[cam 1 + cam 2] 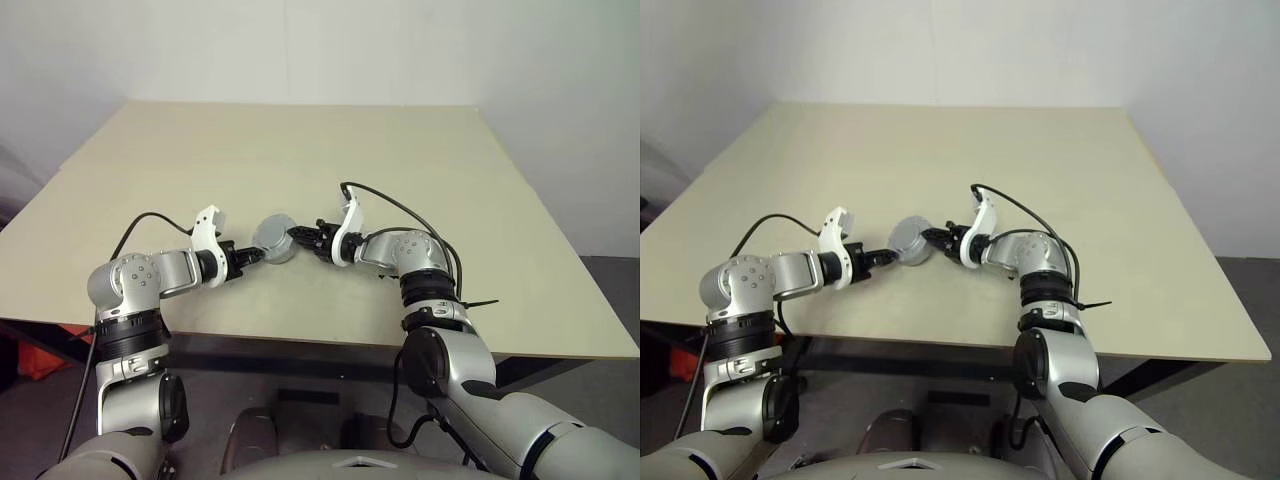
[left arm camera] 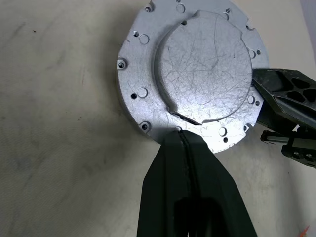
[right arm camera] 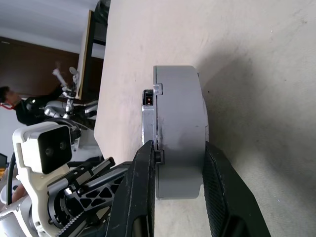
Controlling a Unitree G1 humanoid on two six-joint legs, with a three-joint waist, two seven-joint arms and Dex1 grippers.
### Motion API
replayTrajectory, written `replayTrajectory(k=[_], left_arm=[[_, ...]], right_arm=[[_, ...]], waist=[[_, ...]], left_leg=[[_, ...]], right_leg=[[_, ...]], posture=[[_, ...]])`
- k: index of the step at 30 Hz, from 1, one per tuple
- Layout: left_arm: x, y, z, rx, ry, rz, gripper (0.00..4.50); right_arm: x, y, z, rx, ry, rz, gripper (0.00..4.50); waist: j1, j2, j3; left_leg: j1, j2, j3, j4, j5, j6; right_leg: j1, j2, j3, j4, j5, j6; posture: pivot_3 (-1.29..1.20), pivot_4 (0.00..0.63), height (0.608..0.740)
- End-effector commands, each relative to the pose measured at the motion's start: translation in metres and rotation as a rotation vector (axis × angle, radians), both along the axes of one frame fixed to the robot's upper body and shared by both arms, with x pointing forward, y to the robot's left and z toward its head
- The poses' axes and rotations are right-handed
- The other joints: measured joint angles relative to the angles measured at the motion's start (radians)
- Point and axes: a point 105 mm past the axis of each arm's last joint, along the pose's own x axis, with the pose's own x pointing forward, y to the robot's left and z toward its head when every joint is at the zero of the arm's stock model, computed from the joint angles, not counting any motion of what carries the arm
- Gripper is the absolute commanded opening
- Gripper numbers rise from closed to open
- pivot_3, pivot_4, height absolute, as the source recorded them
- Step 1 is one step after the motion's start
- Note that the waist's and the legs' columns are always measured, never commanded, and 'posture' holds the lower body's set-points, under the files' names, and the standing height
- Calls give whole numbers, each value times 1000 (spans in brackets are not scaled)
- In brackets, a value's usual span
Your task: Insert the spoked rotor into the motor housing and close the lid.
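The motor housing [image 1: 275,239] is held roughly flat above the table [image 1: 300,150], between both grippers, w/ the lid seated against it. The left gripper [image 1: 255,256] is pressed together on the flange rim at one side. The right gripper [image 1: 297,236] straddles the assy across its thickness, fingers [image 3: 140,192] at both faces, apparently pinching it. Risk: uneven squeeze could cock the lid off its seat; a slip at the thin flange hold could let the assy rotate or drop.

The motor housing [image 1: 275,239], a round silver-grey metal body with a screw-holed flange and raised scratched round face, is held roughly flat, somewhat tilted, above the desk [image 1: 300,170]; the lid apparently closes it.
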Motion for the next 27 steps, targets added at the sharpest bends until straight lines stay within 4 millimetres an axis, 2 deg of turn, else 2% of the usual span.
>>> replayTrajectory(k=[1, 7, 15, 19, 22, 27], left_arm=[[2, 0, 3, 16, -17, 1, 0], [4, 1, 6, 15, -47, 10, 0], [12, 4, 60, -131, -323, 39, 0], [11, 8, 75, -190, -394, 55, 0], [12, 13, 80, -217, -423, 84, 0], [11, 16, 76, -213, -412, 109, 0]], right_arm=[[-1, 19, 21, 69, -42, 53, 1092], [3, 16, 20, 73, -31, 26, 1092], [18, 6, 21, 145, 22, -92, 1092], [30, 0, 28, 226, 52, -171, 1092], [39, -3, 38, 293, 58, -216, 1092], [50, -7, 53, 359, 53, -269, 1092]], waist=[[0, 0, 0], [0, 0, 0], [-1, 0, 0], [1, 0, 0], [2, 0, 0], [2, 0, 0]], left_leg=[[0, 0, 0, 0, 0, 0], [0, 0, 0, 0, 0, 0], [-1, 0, 0, 0, 0, 0], [-2, 0, 0, 0, 0, 0], [-4, 0, 0, 0, 0, 0], [-14, 0, 0, 3, 0, 0]], right_leg=[[0, 0, 0, 0, 0, 0], [0, 0, 0, 0, 0, 0], [-2, 0, 0, 0, 0, -1], [-3, 0, 0, 0, 0, -1], [-4, 0, 0, 0, 0, -1], [-13, 0, 0, 4, 2, 2]], posture=[[0, 0, 740], [0, 0, 740], [0, 0, 740], [0, 0, 740], [0, 0, 740], [0, 0, 740]])
